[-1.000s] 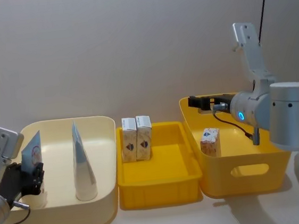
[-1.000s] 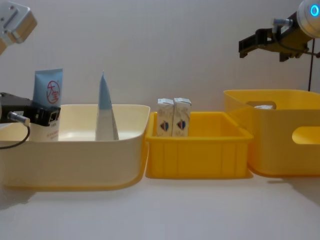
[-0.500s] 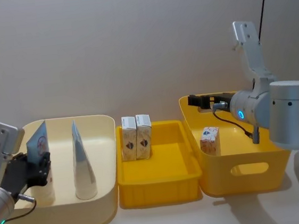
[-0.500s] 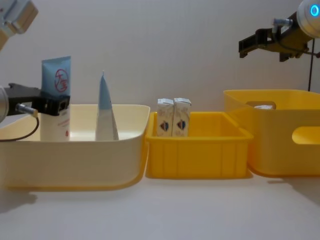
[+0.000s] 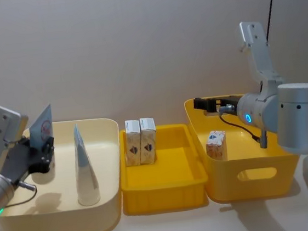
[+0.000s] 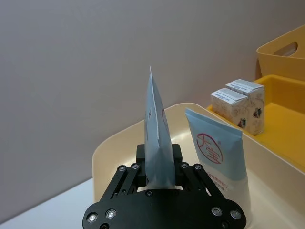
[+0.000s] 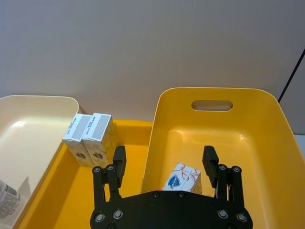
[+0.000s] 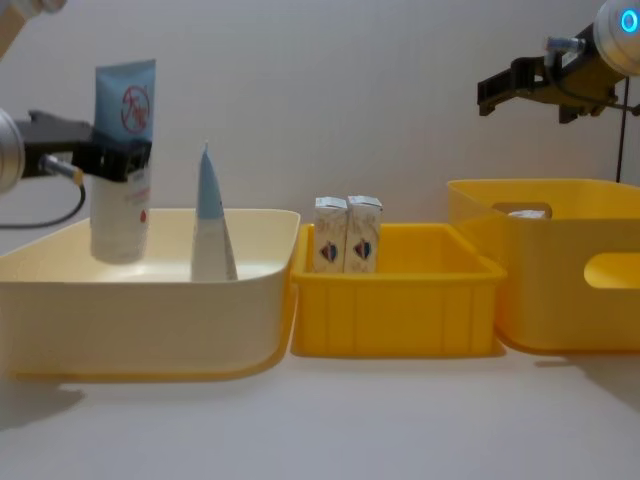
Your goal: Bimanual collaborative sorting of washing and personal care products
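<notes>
Squeeze tubes number two: the held tube (image 8: 125, 100) hangs cap-down over the cream bin (image 8: 150, 320), pinched at mid-body by the left gripper (image 8: 118, 160), while the standing tube (image 8: 208, 220) sits in that bin just beside it. Cartons number three, a pair of cartons (image 5: 140, 142) upright in the yellow tray (image 5: 165, 197) and a lone carton (image 5: 216, 145) in the yellow bin (image 5: 228, 187), above which the right gripper (image 7: 164, 152) waits spread wide and empty. Carried sideways too low, the held tube could clip its neighbour or the bin wall and slip.

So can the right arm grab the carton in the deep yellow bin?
Probably yes: the open right gripper hangs above the bin, and the carton stands alone with nothing over it.
</notes>
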{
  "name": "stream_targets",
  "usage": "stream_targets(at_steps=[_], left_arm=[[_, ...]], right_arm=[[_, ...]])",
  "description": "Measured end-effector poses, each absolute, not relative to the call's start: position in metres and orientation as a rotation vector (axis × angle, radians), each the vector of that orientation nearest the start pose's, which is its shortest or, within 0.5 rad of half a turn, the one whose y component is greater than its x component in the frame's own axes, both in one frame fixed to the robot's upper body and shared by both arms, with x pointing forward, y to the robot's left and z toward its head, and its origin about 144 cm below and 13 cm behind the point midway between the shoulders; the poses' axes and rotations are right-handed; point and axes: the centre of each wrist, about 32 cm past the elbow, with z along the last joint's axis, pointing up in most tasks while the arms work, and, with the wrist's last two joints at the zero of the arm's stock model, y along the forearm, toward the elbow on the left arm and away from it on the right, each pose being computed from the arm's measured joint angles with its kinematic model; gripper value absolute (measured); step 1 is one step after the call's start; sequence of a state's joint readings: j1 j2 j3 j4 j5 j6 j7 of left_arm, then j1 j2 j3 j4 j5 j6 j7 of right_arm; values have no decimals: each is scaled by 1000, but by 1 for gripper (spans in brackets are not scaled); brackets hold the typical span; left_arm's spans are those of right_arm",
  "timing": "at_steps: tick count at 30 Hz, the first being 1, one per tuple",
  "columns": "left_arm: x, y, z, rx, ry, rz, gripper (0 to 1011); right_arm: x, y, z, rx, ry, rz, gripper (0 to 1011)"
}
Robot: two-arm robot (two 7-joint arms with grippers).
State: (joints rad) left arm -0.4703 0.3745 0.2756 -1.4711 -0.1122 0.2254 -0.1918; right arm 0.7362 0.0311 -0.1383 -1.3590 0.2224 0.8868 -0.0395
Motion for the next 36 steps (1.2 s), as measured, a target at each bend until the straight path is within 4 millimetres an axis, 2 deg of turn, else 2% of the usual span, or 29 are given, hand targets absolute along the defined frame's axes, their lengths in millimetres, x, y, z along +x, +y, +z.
stream_targets(at_steps=[18,25,36], left_arm=[[558,261,1347,288,-568,1250,296],[557,260,1372,226,-668,1226,295],[562,261,1396,77,-721,1139,296]], right_arm=[[613,-194,1373,-264,316,-1386,1001],[612,-193,1373,-262,302,-1375,1001],[606,-191,1374,-256,223,-1294,1001]])
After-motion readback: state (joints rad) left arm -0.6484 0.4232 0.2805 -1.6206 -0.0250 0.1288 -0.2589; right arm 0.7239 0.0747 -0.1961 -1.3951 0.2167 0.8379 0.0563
